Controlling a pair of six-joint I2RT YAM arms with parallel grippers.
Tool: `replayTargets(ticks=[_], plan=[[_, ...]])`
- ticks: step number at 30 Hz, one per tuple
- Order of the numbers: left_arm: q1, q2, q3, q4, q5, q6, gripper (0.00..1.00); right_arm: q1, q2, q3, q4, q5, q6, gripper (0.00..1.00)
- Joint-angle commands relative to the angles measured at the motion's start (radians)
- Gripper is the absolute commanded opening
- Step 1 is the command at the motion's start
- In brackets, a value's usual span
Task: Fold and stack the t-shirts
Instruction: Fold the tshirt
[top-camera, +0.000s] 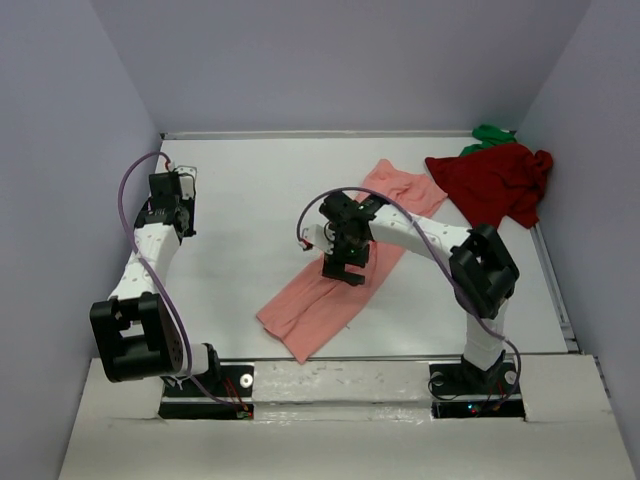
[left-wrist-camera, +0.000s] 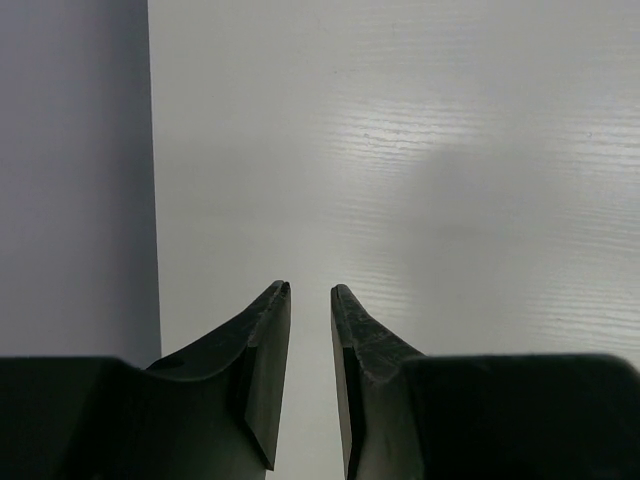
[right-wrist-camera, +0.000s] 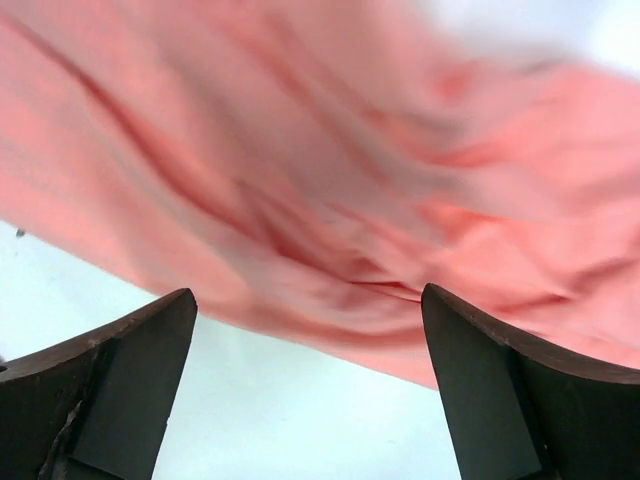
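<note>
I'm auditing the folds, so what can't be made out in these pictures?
Green t-shirt: top view, mostly hidden behind the dark red t-shirt.
Salmon-pink t-shirt: right wrist view, blurred and cut by the edges.
Its middle: top view, covered by the right gripper.

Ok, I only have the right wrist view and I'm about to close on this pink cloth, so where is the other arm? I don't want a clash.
Observer: The left gripper hangs over bare table by the left wall, well apart from the pink shirt.
Operator: Is it holding anything?
Observer: No. Its jaws stand slightly apart with nothing between them.
Operator: Any other shirts out there?
Observer: A dark red shirt lies crumpled in the far right corner, with a bit of green cloth showing behind it.
</note>
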Motion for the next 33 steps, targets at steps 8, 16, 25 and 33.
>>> replayTargets(ticks=[8,16,25,33], plan=[[-0.012,-0.032,0.036,-0.029,0.097,0.032,0.36,-0.122,-0.100,0.387,0.179,0.305,0.057,1.00],[-0.080,0.011,0.016,-0.042,0.159,0.072,0.35,-0.314,0.010,0.289,0.223,0.384,0.147,1.00],[-0.105,0.057,0.031,-0.040,0.160,0.079,0.34,-0.397,0.243,0.396,0.207,0.353,0.190,1.00],[-0.105,0.071,0.019,-0.043,0.159,0.094,0.34,-0.442,0.314,0.444,0.148,0.284,0.230,1.00]])
